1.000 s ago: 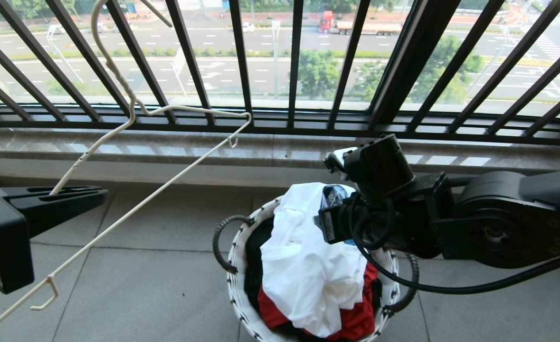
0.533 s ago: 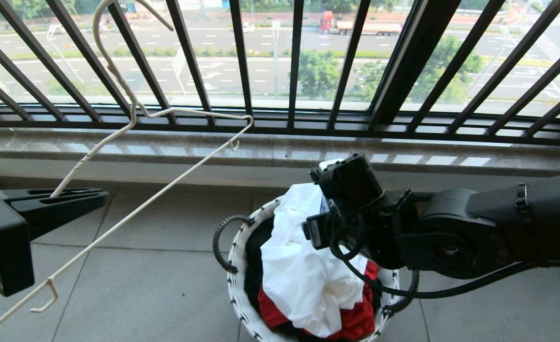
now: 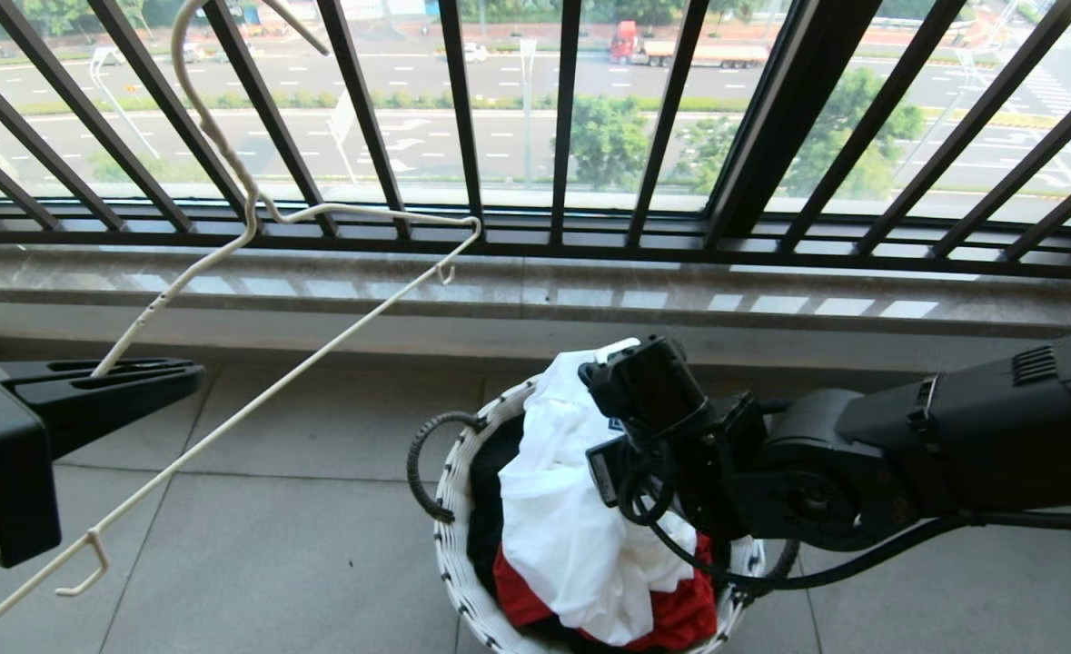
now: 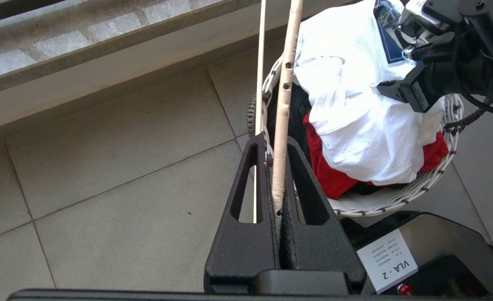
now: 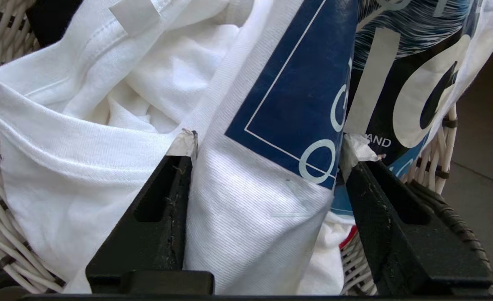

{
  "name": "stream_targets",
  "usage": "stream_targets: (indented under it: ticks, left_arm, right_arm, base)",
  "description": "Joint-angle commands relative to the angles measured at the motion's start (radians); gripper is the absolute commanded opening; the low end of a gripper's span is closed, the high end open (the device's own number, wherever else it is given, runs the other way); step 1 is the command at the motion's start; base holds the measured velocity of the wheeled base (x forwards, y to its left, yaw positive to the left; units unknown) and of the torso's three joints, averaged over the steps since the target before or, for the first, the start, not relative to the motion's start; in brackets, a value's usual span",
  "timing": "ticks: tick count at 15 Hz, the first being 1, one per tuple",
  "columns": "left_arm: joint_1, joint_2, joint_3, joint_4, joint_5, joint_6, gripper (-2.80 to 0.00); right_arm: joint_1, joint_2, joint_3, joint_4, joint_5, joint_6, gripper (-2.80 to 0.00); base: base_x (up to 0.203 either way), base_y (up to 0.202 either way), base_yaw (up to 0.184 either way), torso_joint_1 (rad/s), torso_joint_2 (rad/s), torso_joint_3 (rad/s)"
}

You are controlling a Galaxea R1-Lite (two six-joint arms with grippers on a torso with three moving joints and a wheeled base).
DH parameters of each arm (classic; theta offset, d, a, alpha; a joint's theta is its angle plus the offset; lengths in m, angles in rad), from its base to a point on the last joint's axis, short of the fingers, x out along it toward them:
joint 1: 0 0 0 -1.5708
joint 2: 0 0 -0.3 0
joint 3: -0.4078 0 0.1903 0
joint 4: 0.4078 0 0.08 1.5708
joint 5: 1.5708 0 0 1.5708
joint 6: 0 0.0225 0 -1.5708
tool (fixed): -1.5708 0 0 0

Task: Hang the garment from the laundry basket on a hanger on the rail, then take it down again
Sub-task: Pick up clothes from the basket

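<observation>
Down comes the right arm since a second ago, its right pincer (image 5: 267, 150) now in the laundry basket (image 3: 462, 545), jaws wide astride a fold of the garment (image 3: 571, 527) heaped on top there. Left of the basket, the left pincer (image 4: 276, 159) stays clamped on the hanger (image 3: 253, 218). Risk: a shallow bite slips off, or snags the red garment (image 3: 680, 618) beneath.

The laundry basket (image 3: 462, 554) is placed on the floor (image 3: 299, 509), in front of the window ledge (image 3: 517, 291) and the barred railing (image 3: 562, 118) behind it. The garment (image 3: 571, 536) is piled on top inside the basket, over other clothing. The right tool (image 5: 267, 144) is positioned above the basket with a fold of the garment between its fingers. The hanger (image 3: 253, 218) is located to the left of the basket, off the floor, gripped by the left tool (image 4: 276, 175).
</observation>
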Motion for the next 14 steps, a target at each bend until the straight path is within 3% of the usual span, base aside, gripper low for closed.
stream_targets:
  ticks: [1, 4, 6, 14]
  left_arm:
    - [0.000, -0.001, 0.001, 0.002, 0.001, 0.005, -2.80]
    - [-0.001, -0.002, 0.001, 0.002, 0.001, 0.005, -2.80]
    - [-0.001, -0.001, 0.001, 0.002, 0.001, 0.006, -2.80]
    - [-0.002, 0.001, 0.009, 0.002, -0.001, 0.021, -2.80]
  right_arm:
    - [0.000, 0.008, 0.017, -0.005, -0.003, -0.016, -2.80]
    - [-0.001, -0.011, 0.029, 0.004, -0.004, -0.027, -2.80]
    - [0.001, -0.073, 0.086, 0.022, -0.003, -0.094, -2.80]
    - [0.076, -0.179, 0.148, 0.314, -0.001, -0.143, -2.80]
  base:
    - [0.000, 0.000, 0.000, 0.000, 0.00, 0.000]
    - [0.000, 0.000, 0.000, 0.000, 0.00, 0.000]
    - [0.000, 0.000, 0.000, 0.000, 0.00, 0.000]
    - [0.000, 0.000, 0.000, 0.000, 0.00, 0.000]
